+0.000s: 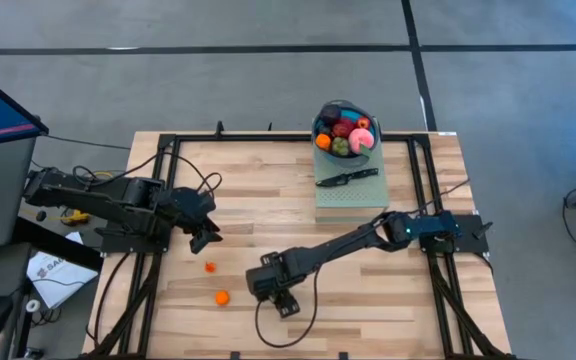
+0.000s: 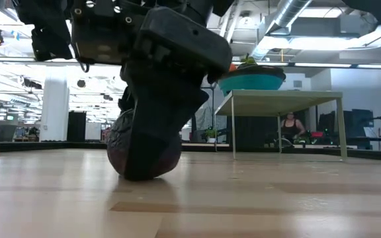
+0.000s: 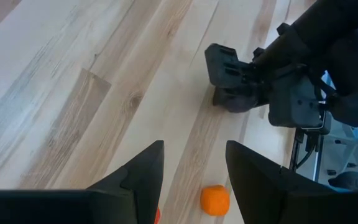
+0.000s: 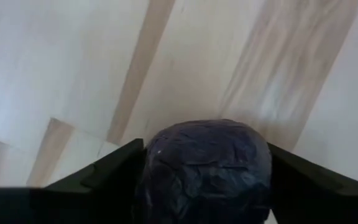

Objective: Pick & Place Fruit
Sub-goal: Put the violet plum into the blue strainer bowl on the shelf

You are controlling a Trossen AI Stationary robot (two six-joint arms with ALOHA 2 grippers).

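Observation:
A dark purple, wrinkled fruit [image 4: 205,163] sits on the table near its near edge, between the fingers of my right gripper [image 1: 279,293], which is closing on it. In the low view the purple fruit [image 2: 116,147] bulges out beside the dark finger [image 2: 152,125]. Two tiny orange fruits [image 1: 210,267] [image 1: 222,297] lie on the wood left of it. My left gripper [image 3: 194,163] is open and hovers above the table, with one orange fruit [image 3: 215,200] beyond its tips. A teal bowl [image 1: 320,128] at the far edge holds several red, pink, green and orange pieces. My right gripper has the dark purple fruit between its two fingers [image 4: 107,177], one on each side [image 4: 151,163]. The fingers come from above, pointing down. The fruit's underside [image 2: 144,176] rests on the table top.
A black knife [image 1: 348,178] lies on a grey-green raised block [image 1: 350,197] in front of the bowl. Black frame rails [image 1: 158,200] run along the table's left and right sides. A cable [image 1: 268,325] loops near the near edge. Bare wood lies right of my right gripper.

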